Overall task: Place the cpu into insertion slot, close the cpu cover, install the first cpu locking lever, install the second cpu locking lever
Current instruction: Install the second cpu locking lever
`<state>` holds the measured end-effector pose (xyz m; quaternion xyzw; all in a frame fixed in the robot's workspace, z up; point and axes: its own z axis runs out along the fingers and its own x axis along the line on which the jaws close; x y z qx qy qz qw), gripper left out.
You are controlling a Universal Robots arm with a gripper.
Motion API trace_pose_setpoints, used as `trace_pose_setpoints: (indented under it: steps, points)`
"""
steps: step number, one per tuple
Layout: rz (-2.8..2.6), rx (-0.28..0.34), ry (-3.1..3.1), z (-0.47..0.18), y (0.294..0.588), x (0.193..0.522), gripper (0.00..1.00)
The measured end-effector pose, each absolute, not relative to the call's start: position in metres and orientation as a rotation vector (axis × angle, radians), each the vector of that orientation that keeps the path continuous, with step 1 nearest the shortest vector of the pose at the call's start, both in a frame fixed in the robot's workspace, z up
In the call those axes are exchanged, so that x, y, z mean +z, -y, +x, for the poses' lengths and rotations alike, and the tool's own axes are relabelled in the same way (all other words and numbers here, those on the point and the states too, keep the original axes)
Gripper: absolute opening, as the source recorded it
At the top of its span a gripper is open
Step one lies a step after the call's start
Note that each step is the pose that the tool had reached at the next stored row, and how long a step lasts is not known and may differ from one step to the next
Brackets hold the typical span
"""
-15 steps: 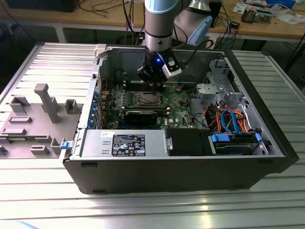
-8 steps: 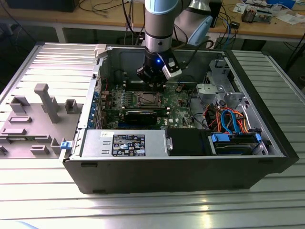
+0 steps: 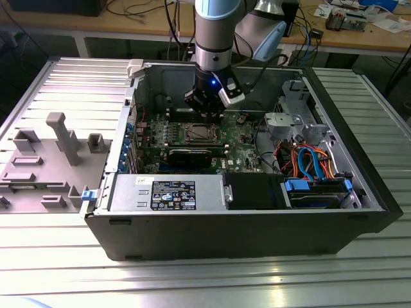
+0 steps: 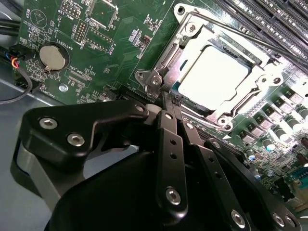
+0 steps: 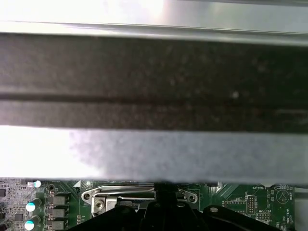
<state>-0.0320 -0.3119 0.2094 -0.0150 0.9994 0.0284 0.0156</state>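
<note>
The cpu [image 4: 214, 77] lies flat in the motherboard's socket, its bright metal top showing through the window of the cpu cover [image 4: 165, 61], which lies down over it. A thin wire locking lever [image 4: 231, 29] runs along one side of the socket. My gripper [image 4: 167, 96] is shut, fingers pressed together, with its tip right at a corner of the socket frame; whether it touches anything there is hidden. In the exterior view the gripper [image 3: 207, 115] hangs just above the far edge of the socket [image 3: 196, 133]. The first wrist view shows the fingertips [image 5: 165, 188] by the socket frame [image 5: 120, 196].
The open computer case [image 3: 244, 224] surrounds the motherboard [image 3: 244, 138]. A power supply [image 3: 167, 192] and a drive bay with orange and blue cables [image 3: 308, 160] sit along the near side. A coin battery [image 4: 52, 57] and memory slots [image 4: 269, 24] flank the socket. A grey fixture [image 3: 58, 138] stands at the exterior view's left.
</note>
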Motion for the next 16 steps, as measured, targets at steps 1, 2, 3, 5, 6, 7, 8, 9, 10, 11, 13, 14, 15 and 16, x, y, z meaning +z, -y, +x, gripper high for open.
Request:
trace_pose_setpoints:
  steps: [1, 2, 3, 5, 6, 7, 8, 9, 10, 11, 13, 14, 15, 16]
  points:
    - [-0.046, 0.088, -3.109, -0.0320, 0.3120, 0.2094, 0.11]
    - [-0.046, 0.088, -3.109, -0.0320, 0.3122, 0.2094, 0.11]
    - [-0.046, 0.088, -3.109, -0.0320, 0.3124, 0.2094, 0.11]
    - [-0.046, 0.088, -3.109, -0.0320, 0.3126, 0.2094, 0.11]
    - [-0.046, 0.088, -3.109, -0.0320, 0.3127, 0.2094, 0.11]
    - [-0.046, 0.088, -3.109, -0.0320, 0.3129, 0.2094, 0.11]
    - [-0.047, 0.088, -3.109, -0.0320, 0.3130, 0.2094, 0.11]
    - [-0.046, 0.088, -3.109, -0.0320, 0.3132, 0.2094, 0.11]
    - [-0.046, 0.088, -3.109, -0.0320, 0.3134, 0.2094, 0.11]
    - [-0.046, 0.088, -3.109, -0.0320, 0.3135, 0.2096, 0.11]
    - [-0.046, 0.088, -3.109, -0.0320, 0.3135, 0.2119, 0.11]
    - [-0.046, 0.088, -3.109, -0.0320, 0.3134, 0.2125, 0.11]
    - [-0.046, 0.089, -3.109, -0.0320, 0.3134, 0.2125, 0.11]
    - [-0.046, 0.089, -3.109, -0.0320, 0.3134, 0.2127, 0.11]
